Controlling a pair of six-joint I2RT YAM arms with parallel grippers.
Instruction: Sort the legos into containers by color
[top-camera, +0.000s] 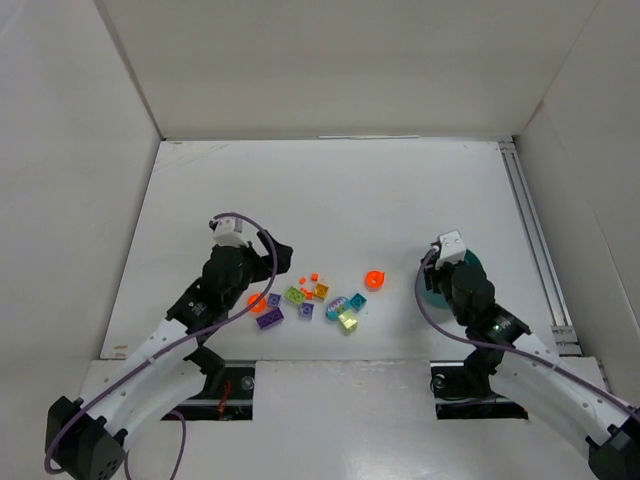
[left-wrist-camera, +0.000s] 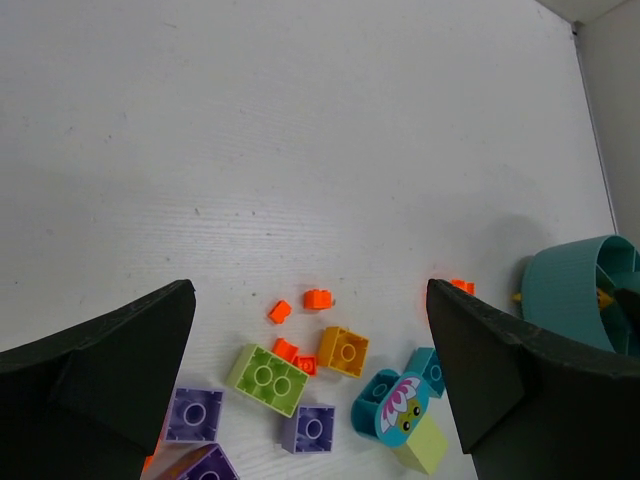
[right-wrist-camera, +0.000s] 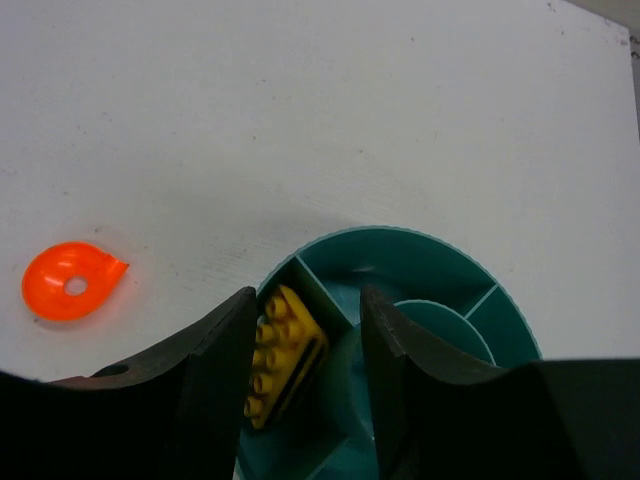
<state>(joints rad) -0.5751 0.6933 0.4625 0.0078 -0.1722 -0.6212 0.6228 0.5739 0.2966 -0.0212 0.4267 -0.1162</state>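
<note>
Small bricks (left-wrist-camera: 265, 378) scattered on desk (top-camera: 400, 200) beneath wide-open, empty left gripper (left-wrist-camera: 310, 300); yellow brick (right-wrist-camera: 285, 355) lying in bowl (right-wrist-camera: 420, 250) compartment below half-open right gripper (right-wrist-camera: 308, 295), seemingly unheld; likely light, rigid, slick, best pinched across flat opposite sides.

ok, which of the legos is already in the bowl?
The yellow brick: it sits in a wedge compartment of the teal bowl. The others in view, like the orange disc, lie on the table.
</note>
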